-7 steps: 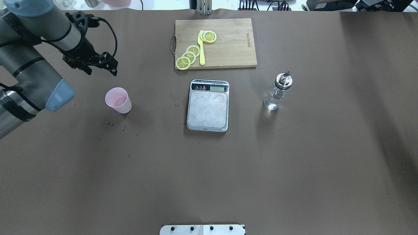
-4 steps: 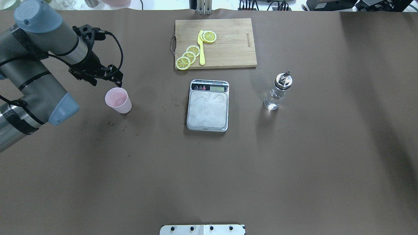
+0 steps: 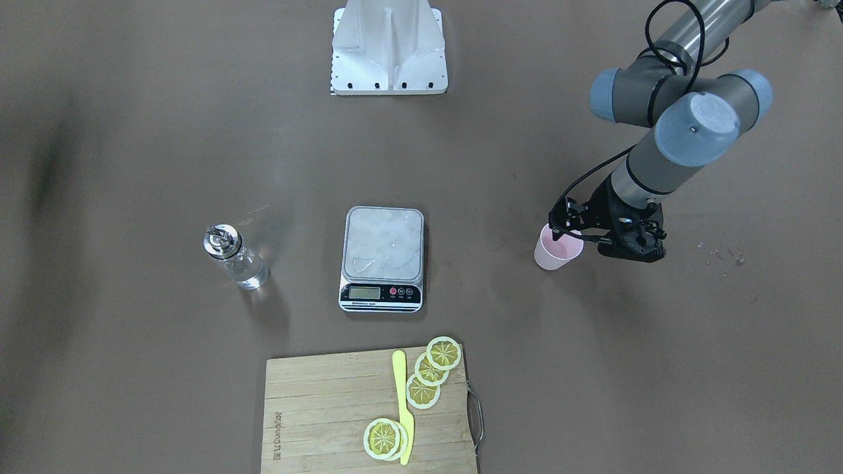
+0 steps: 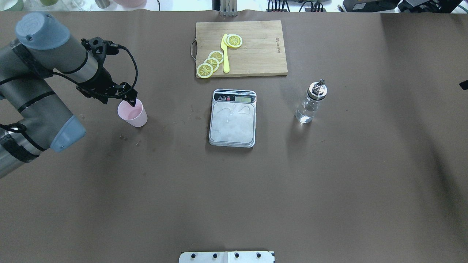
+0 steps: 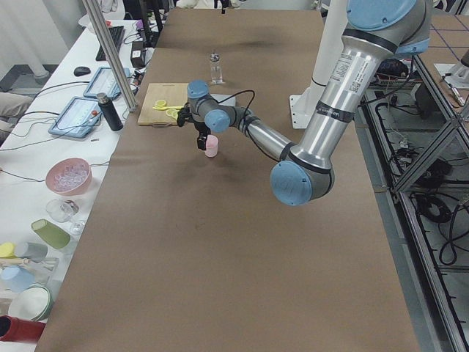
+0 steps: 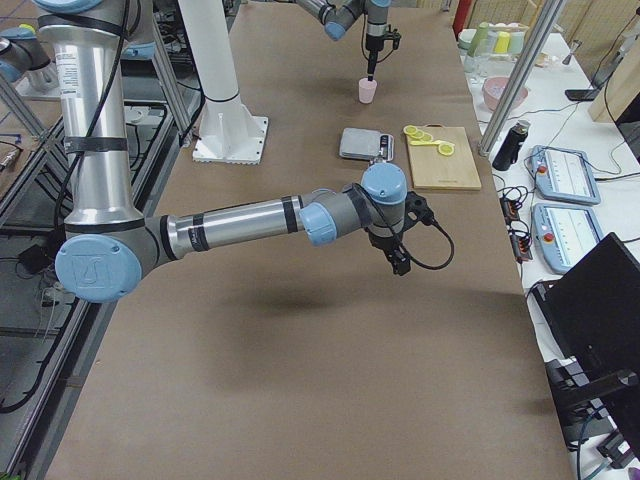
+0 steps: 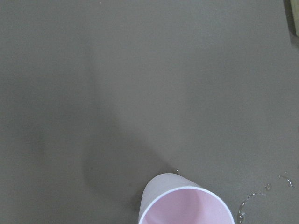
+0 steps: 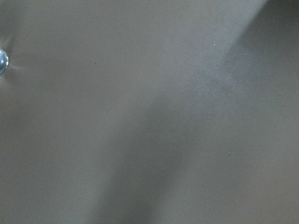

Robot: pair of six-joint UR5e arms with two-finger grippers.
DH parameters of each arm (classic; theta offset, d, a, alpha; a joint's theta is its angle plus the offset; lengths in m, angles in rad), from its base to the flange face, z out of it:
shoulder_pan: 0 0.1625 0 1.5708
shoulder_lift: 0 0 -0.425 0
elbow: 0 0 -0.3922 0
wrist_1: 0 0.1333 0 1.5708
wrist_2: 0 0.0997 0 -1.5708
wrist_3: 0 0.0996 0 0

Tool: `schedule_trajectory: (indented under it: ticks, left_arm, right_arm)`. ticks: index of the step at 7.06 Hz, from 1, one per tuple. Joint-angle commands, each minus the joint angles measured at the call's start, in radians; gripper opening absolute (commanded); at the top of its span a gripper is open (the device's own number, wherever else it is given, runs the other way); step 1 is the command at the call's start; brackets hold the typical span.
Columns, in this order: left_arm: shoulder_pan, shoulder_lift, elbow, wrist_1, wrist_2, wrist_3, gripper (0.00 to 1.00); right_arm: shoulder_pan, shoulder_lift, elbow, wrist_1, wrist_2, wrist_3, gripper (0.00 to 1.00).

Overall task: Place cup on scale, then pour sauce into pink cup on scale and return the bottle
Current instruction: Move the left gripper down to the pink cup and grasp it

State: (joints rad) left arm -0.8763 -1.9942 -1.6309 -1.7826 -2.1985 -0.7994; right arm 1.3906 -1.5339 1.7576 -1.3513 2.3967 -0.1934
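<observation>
The left fingers [image 4: 134, 102] point straight down just over the mouth of the cup [image 4: 133, 114]. They are wide apart; whether they touch the rim cannot be told. The cup stands on the worktop [image 4: 234, 197] on the robot's left, with its mouth up, narrow base down and long axis vertical. Brown surface lies open all round it. The scale [image 4: 233, 118] sits well apart toward the centre, with a few clear wet patches on its platform. Its long axis runs away from the robot, with the display strip at the far end. Beyond it, near the worktop's far edge, lies a wooden cutting board [image 4: 256, 47] with lemon slices [image 4: 212, 62] and a yellow knife [image 4: 225, 54]. The bottle [image 4: 310, 106] stands upright on the scale's right, apart from it, spout uppermost. The right fingers [image 6: 401, 264] hang over bare worktop, well apart from the bottle, and their state cannot be told.
</observation>
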Motion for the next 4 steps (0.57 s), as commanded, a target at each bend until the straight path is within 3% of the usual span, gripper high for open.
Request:
schedule_trajectory:
  ticks: [1,4]
  left_arm:
    - [0.003,0.012,0.014,0.0,0.0,0.009,0.97]
    - [0.008,0.0,0.043,-0.001,0.0,0.009,0.87]
  right_arm:
    - [-0.048,0.0,0.011,0.004,0.013,-0.002,1.0]
    - [-0.091,0.006,0.01,0.004,0.01,0.009,1.0]
